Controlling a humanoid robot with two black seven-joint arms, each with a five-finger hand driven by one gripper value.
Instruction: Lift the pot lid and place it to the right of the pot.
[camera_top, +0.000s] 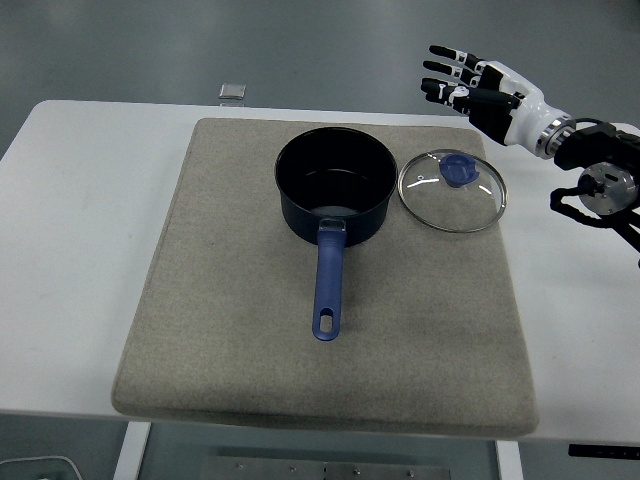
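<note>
A dark blue pot (333, 187) with a blue handle pointing toward me stands open on a grey mat (240, 330). The glass lid (452, 190) with a blue knob lies flat on the mat just right of the pot, a little apart from it. My right hand (470, 85) is raised above and behind the lid, fingers spread and empty, palm turned down and toward me. The left arm is out of view.
The mat covers most of the white table (70, 200). A small grey square object (232, 92) lies at the table's far edge. The right forearm (590, 170) hangs over the table's right side.
</note>
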